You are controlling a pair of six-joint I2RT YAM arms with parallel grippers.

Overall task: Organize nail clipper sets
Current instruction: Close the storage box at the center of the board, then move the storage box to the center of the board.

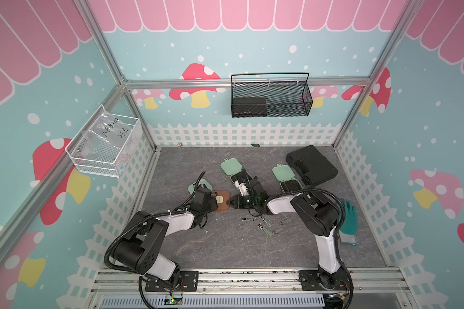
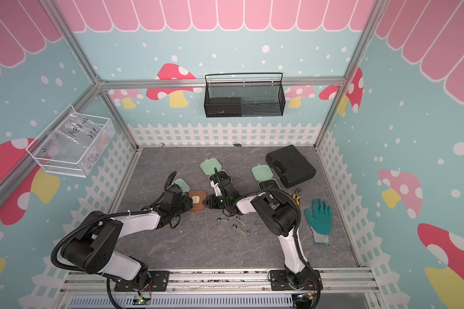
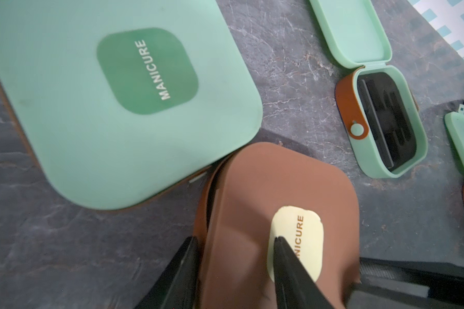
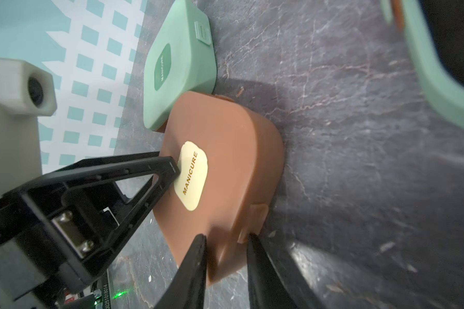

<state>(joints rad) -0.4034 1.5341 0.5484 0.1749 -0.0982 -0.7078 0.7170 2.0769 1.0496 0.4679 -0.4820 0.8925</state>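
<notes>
From above, in both top views: grey marbled table (image 1: 225, 248) inside a booth with mushroom-patterned walls. Near the middle, brown case (image 1: 222, 200) (image 2: 197, 200), lid down, flat on the table. Left gripper (image 1: 212, 202) at one side of it, right gripper (image 1: 233, 202) at the opposite side, both right against it. Jaw spacing not readable from here. Just behind the left gripper, closed mint case (image 1: 198, 185). Farther back, middle open mint case (image 1: 232, 166) and right open mint case (image 1: 281, 172), lids laid flat toward the back wall, bases partly hidden under the right arm. Loose metal clippers (image 1: 263, 227) scattered on the table in front of that arm. Black tool case (image 1: 311, 164) at the back right. Green glove (image 2: 319, 219) along the right edge, with yellow-handled pliers (image 2: 296, 196) near it.

Left wrist view: left gripper (image 3: 236, 238) with jaws apart. One fingertip (image 3: 281, 248) on the cream label (image 3: 300, 227) atop the brown case (image 3: 252, 182), the other down beside the case's strapped edge. Clamped or merely resting: impossible to tell. Closed mint case (image 3: 118, 93) corner to corner with the brown one. Beyond, the middle open mint case (image 3: 359, 149) with a black slotted insert inside.

Right wrist view: right gripper (image 4: 227, 236) with jaws apart, astride the latch-side corner of the brown case (image 4: 225, 149), one fingertip (image 4: 255, 246) against a small tab. Firm squeeze or light contact: impossible to tell. Left gripper (image 4: 168, 160) with a fingertip at the label's edge.
</notes>
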